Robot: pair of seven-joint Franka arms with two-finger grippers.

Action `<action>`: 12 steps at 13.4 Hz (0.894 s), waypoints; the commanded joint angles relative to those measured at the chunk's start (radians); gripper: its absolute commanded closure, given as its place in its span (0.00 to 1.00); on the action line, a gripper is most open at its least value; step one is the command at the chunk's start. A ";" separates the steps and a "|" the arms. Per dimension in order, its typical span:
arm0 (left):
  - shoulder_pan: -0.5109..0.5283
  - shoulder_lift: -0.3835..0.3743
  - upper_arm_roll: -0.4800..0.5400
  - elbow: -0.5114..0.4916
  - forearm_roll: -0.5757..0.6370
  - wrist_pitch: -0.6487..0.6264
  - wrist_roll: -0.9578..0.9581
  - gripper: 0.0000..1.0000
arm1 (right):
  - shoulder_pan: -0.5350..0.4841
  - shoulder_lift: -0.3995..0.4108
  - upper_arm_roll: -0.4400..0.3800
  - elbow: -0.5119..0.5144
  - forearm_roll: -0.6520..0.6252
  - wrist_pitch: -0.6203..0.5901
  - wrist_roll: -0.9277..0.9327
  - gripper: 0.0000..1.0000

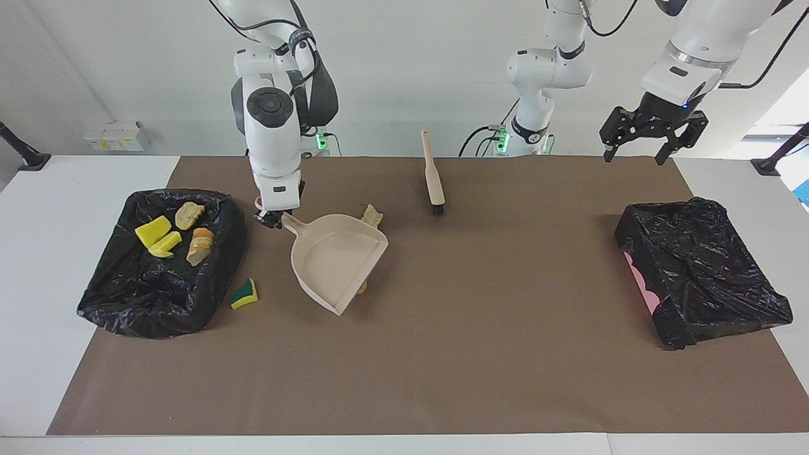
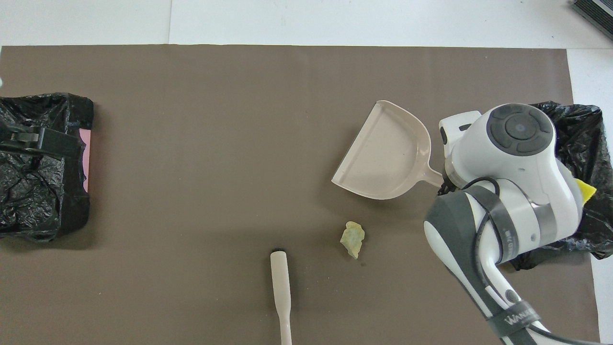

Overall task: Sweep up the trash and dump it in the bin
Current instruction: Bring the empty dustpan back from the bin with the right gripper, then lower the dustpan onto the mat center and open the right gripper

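Observation:
My right gripper (image 1: 273,218) is shut on the handle of the beige dustpan (image 1: 338,259) (image 2: 383,158), which is held up above the brown mat beside the black-bagged bin (image 1: 126,297) (image 2: 586,124) at the right arm's end. That bin holds trash: two yellow sponge blocks (image 1: 153,232), a beige lump (image 1: 189,215) and a bun (image 1: 201,245). A green-and-yellow sponge (image 1: 244,294) lies on the mat beside it. A pale lump (image 1: 372,216) (image 2: 352,238) sits beside the pan, nearer to the robots. An orange piece (image 1: 362,289) peeks from under the pan's edge. My left gripper (image 1: 634,159) (image 2: 33,141) hangs open and raised.
The beige brush (image 1: 433,174) (image 2: 281,287) lies on the mat near the robots, its black bristles pointing away from them. A second black-bagged bin (image 1: 701,272) (image 2: 38,191) stands at the left arm's end, under the waiting left gripper in the overhead view.

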 commanded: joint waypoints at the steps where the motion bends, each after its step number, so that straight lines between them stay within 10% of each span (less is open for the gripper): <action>1: -0.021 -0.036 0.023 -0.040 0.023 -0.008 -0.008 0.00 | 0.046 0.063 -0.004 0.046 0.080 0.014 0.258 1.00; 12: 0.030 -0.094 0.012 -0.149 0.016 0.056 -0.005 0.00 | 0.291 0.404 -0.005 0.368 0.246 0.094 0.934 1.00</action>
